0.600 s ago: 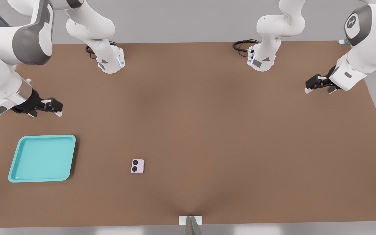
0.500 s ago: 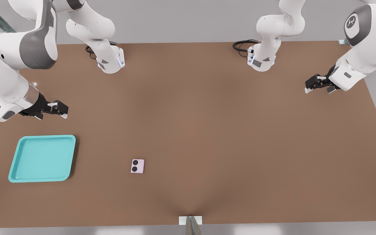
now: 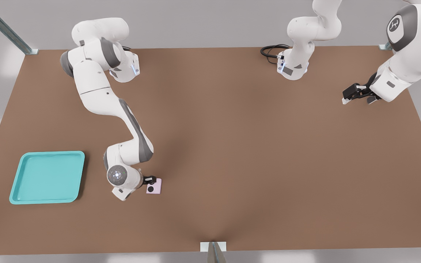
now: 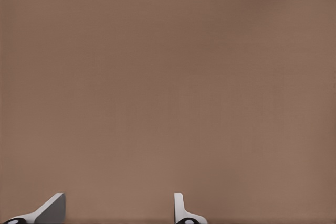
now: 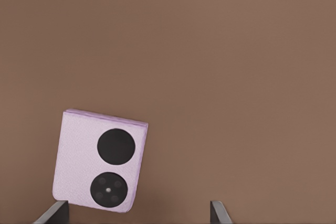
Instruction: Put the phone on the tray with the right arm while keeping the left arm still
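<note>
Pink and pale, almost lilac, the phone [image 5: 100, 161] lies flat on the brown table [image 3: 254, 153] at the near side, left of centre in the front view. It is nearly square with rounded corners, and two black round lenses sit side by side on its upturned face; one is plain black, the other has small dots inside. I can read no brand, label or writing on it.

My gripper [image 3: 151, 180] is down at the phone's far edge, covering the far lens in the front view. From my wrist, my two fingertips [image 5: 52, 214] show only as dark wedges at the frame's edge, set wide apart. One fingertip is just beside a corner of the phone, the other stands well clear over bare table. The phone is off to one side of the gap, not centred in it. I hold nothing, and I cannot tell if a tip is touching the phone.

My arm [image 3: 122, 120] reaches from its base at the far left across the table, and my round wrist cap [image 3: 116, 174] shows small lights.

Left of the phone, well apart, the turquoise tray [image 3: 18, 171] rests on the table, shallow, squarish, with rounded corners and a raised rim.
</note>
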